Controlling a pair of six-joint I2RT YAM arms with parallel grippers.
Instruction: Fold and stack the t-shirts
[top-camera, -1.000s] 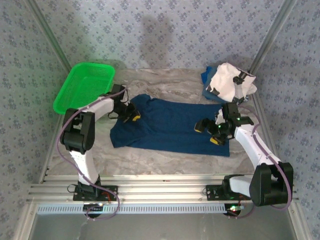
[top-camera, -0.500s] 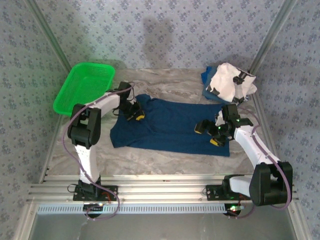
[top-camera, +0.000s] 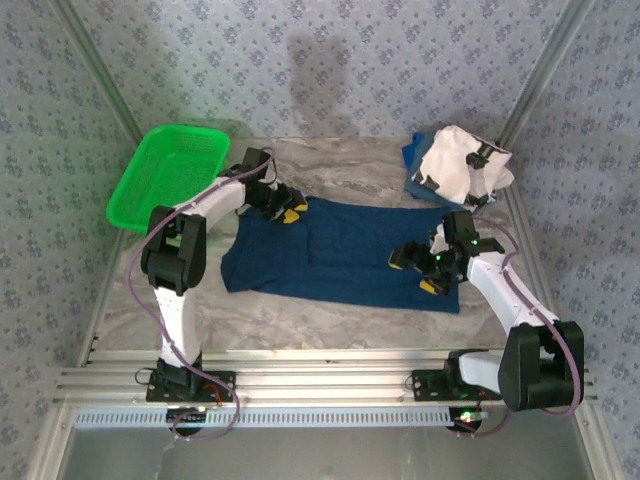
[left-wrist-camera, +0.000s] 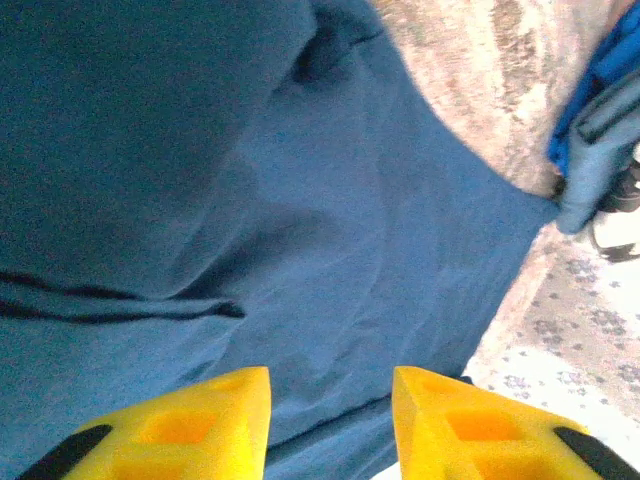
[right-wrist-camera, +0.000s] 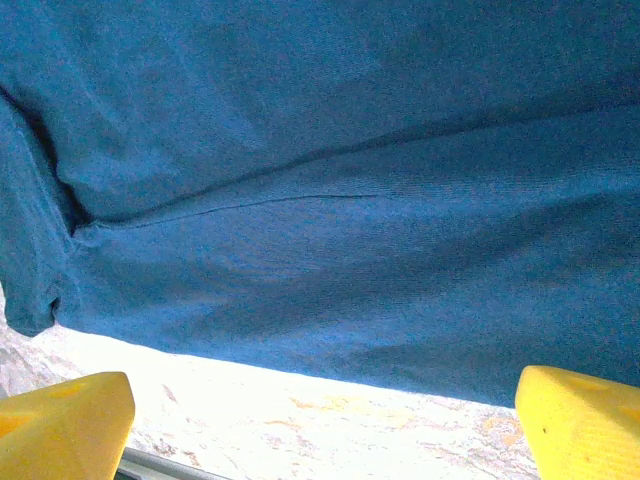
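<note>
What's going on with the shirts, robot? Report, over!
Left gripper open at far-left corner of navy shirt. Right gripper open over its near-right edge. Shirt spread flat. Other shirts heaped far right, apart.

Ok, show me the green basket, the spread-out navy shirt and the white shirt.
green basket (top-camera: 165, 172), top external view, its bare floor.
navy shirt (top-camera: 340, 255), top external view, middle of the cloth.
white shirt (top-camera: 455, 163), top external view, top of the heap.

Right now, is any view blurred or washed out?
Top external: evenly lit, soft shadow on the back wall, navy shirt clear. Left wrist: cloth soft, yellow fingertips blurred, lower right corner glaring. Right wrist: weave sharp, table below the hem blown out white.
</note>
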